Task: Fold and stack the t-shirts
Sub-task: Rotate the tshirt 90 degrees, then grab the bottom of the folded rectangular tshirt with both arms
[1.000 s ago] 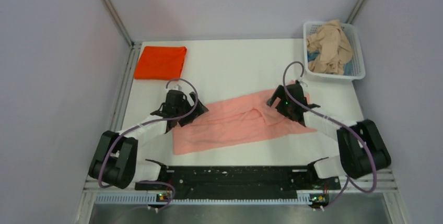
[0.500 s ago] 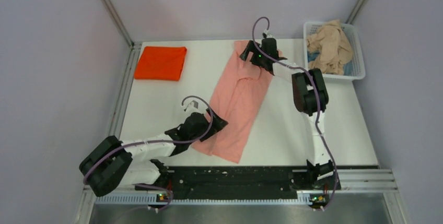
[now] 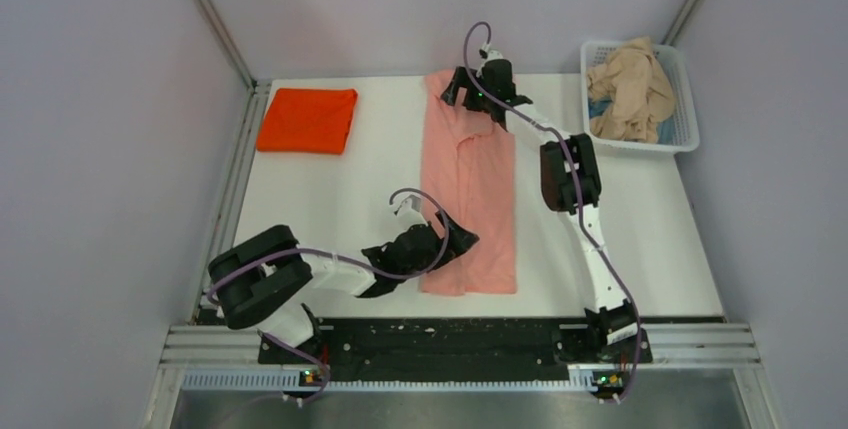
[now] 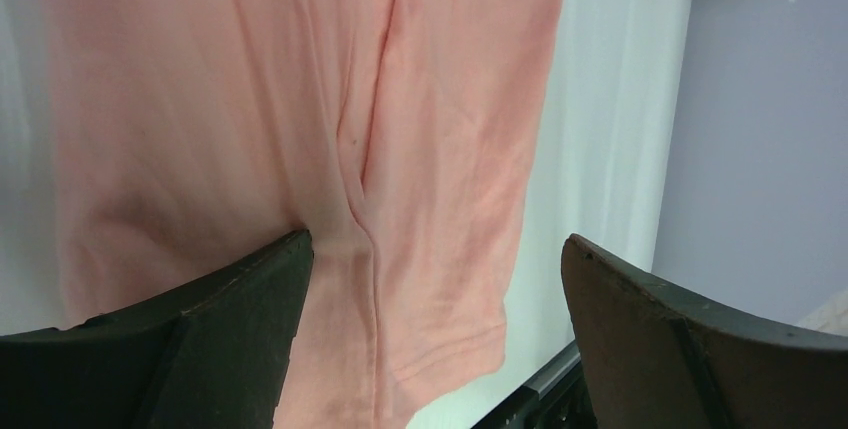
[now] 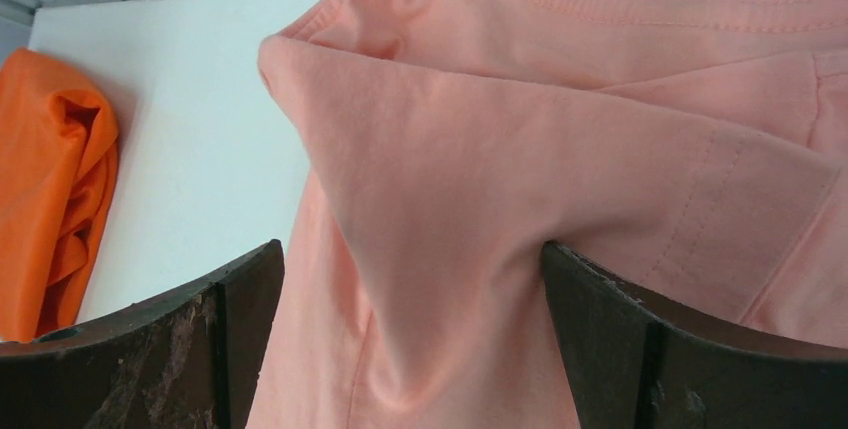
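Observation:
The salmon-pink t-shirt lies flat as a long strip running from the back of the table to the front. My right gripper is over its far end, jaws wide apart with a raised fold of pink cloth between them. My left gripper is over the near left hem, jaws wide apart above the flat cloth. The orange-red t-shirt lies folded at the back left and also shows in the right wrist view. The beige-tan t-shirt lies crumpled in the basket.
The white lattice basket stands at the back right corner, with a bit of blue cloth under the beige shirt. A black rail runs along the near table edge. Grey walls enclose the table on three sides.
The pink shirt has swung from diagonal to straight, back to front. My right gripper moved further back and left with its far end. My left gripper moved right along the near hem.

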